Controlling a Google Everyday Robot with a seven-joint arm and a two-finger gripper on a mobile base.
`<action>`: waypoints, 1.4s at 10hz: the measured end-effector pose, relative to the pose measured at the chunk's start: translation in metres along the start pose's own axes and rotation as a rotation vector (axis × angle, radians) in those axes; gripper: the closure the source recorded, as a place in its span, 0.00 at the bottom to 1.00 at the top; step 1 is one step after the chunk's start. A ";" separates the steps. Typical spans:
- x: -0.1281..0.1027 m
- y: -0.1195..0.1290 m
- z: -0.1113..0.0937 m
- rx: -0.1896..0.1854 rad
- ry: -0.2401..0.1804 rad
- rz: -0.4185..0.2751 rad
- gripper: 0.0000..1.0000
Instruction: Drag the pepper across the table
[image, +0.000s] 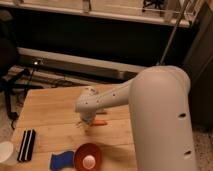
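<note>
The pepper (101, 122) is a slim orange-red piece lying on the light wooden table (55, 107), near its middle. Only its right end shows; the rest is hidden behind the arm's wrist. My gripper (86, 121) hangs from the white arm, down at the table surface, right at the pepper's left end. The big white arm (155, 110) fills the right side of the view.
A red-orange bowl (88, 157) with a white thing inside stands at the front edge. A blue object (61, 160) lies left of it. A dark ridged block (27, 145) and a white round object (6, 152) sit at the front left.
</note>
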 end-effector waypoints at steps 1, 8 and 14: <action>-0.003 0.001 0.000 -0.008 0.004 0.002 0.71; -0.032 0.006 -0.001 -0.034 0.022 -0.014 1.00; -0.102 0.019 0.012 -0.063 0.005 -0.064 1.00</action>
